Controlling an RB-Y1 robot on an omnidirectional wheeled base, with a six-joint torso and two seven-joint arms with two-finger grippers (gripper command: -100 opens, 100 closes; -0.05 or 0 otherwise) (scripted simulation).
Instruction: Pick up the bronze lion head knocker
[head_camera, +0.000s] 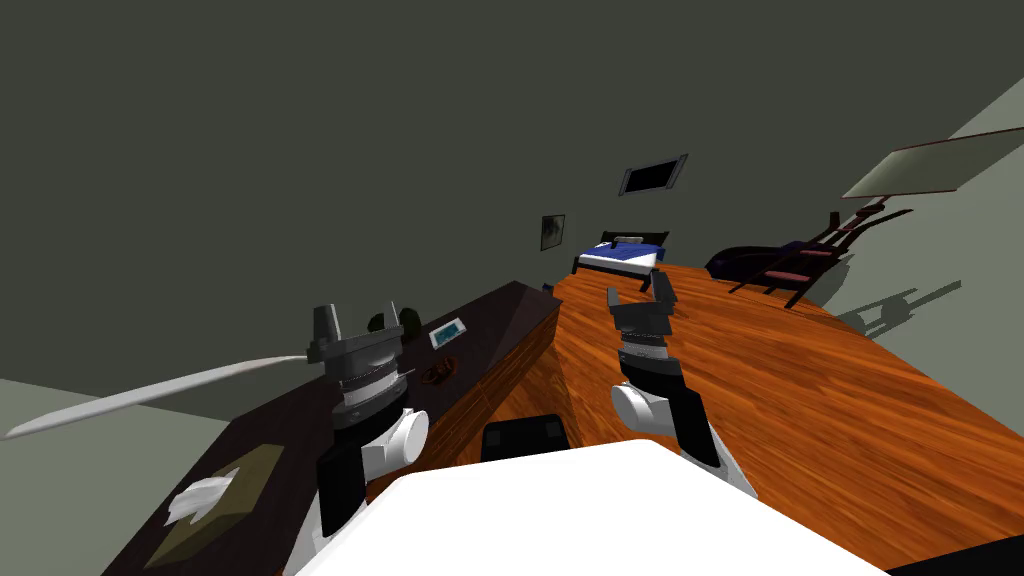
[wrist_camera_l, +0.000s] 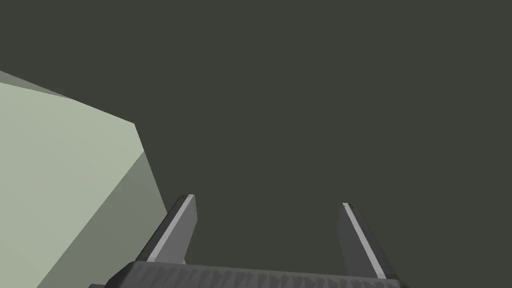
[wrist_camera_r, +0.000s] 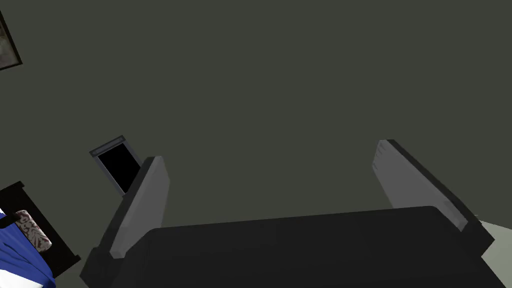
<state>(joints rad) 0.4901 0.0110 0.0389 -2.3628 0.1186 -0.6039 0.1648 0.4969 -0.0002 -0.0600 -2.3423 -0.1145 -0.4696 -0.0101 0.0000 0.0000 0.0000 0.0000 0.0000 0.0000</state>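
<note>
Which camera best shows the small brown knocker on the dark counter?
The head view: the knocker lies small and reddish-brown on the dark counter, near the left pincer. The wrist views aim past the open left pincer and right pincer at wall, away from the counter.

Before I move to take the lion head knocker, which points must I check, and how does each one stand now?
1. Knocker found: ok. A small reddish-brown knocker lies on the dark sideboard, ahead of the left arm.
2. Left gripper open and empty: ok.
3. Right gripper open and empty: ok.
4. A gripper aimed at the knocker: not ok. Both point upward, at the dark wall.
5. How the knocker lies: cannot tell, it is too small in the head view.
6. Free room around it: cannot tell. A small white-framed panel stands near, just behind it.
</note>
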